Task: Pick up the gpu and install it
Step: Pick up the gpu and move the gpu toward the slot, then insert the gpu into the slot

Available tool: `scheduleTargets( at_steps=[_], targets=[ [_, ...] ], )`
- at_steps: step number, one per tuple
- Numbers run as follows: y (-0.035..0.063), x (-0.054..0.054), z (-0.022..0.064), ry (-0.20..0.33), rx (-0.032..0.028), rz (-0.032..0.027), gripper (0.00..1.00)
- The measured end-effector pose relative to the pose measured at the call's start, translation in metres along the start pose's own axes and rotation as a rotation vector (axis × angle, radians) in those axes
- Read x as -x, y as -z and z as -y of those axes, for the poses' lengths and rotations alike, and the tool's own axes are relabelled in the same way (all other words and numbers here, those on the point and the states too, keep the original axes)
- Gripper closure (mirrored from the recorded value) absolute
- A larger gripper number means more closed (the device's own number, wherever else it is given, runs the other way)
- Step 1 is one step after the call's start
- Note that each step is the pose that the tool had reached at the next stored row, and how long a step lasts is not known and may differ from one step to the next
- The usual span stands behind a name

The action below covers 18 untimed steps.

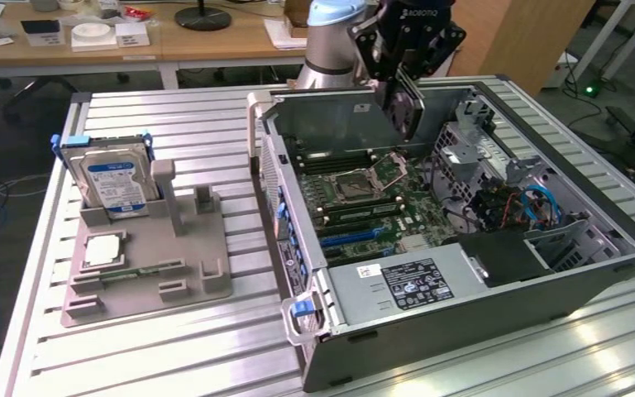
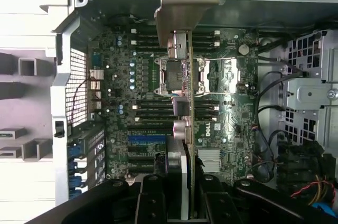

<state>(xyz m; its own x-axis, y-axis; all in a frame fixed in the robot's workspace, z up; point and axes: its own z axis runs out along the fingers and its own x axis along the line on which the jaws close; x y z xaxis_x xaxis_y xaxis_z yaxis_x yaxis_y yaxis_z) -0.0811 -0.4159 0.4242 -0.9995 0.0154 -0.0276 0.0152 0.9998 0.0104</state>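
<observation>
Gripper [image 1: 398, 81] is clamped on the gpu [image 1: 407, 112], fingers pinching its broad faces at the upper long edge. The card hangs free beneath them, not seated.

Orientation: the long axis lies about level, across the gripper's pointing direction, with the broad faces upright. The card's far end points sideways, toward the case's far wall.

Exterior view: I see the card's dark broad face, held above the rear part of the motherboard [image 1: 362, 207] and clear of it. Well off to the side of the gripper, the hard drive [image 1: 116, 184] stands in the grey holder [image 1: 174, 273] on the table.

Wrist view: the gpu [image 2: 182, 124] is edge-on, a thin line leading away from the gripper [image 2: 182, 203]. The pale metal bracket is at the end farthest from the fingers. Beyond the card lies the motherboard [image 2: 132, 76], with the CPU socket [image 2: 214, 76] directly behind the card's line. The exterior view does not give me that alignment.
</observation>
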Motion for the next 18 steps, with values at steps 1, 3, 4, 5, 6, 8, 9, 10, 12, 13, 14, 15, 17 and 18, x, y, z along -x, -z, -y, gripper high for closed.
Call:
scheduleTargets(
  at_steps=[1,3,4,5,6,8,9,10,12,13,14,15,17,18],
  targets=[
    [-0.0001,0.0013,0.0000,0.002,0.0001,0.0001,0.72],
    [-0.0005,0.0056,-0.0001,0.005,0.0002,0.0001,0.72],
    [-0.0007,0.0072,-0.0001,0.006,0.0002,0.0001,0.72],
    [-0.0009,0.0083,-0.0001,0.007,0.0003,0.0003,0.72],
    [-0.0010,0.0092,-0.0001,0.008,0.0004,0.0005,0.72],
    [-0.0010,0.0101,-0.0001,0.009,0.0002,0.0005,0.72],
    [-0.0011,0.0101,-0.0001,0.009,0.0002,0.0005,0.72],
    [-0.0011,0.0101,-0.0001,0.009,0.0003,0.0005,0.72],
    [-0.0011,0.0101,-0.0001,0.009,0.0003,0.0005,0.72],
    [-0.0011,0.0101,-0.0001,0.009,0.0003,0.0005,0.72],
    [-0.0011,0.0101,-0.0001,0.009,0.0003,0.0005,0.72],
    [-0.0011,0.0101,-0.0001,0.009,0.0003,0.0005,0.72],
    [-0.0011,0.0101,-0.0001,0.009,0.0003,0.0006,0.72],
    [-0.0011,0.0101,-0.0001,0.009,0.0003,0.0006,0.72]
  ],
)
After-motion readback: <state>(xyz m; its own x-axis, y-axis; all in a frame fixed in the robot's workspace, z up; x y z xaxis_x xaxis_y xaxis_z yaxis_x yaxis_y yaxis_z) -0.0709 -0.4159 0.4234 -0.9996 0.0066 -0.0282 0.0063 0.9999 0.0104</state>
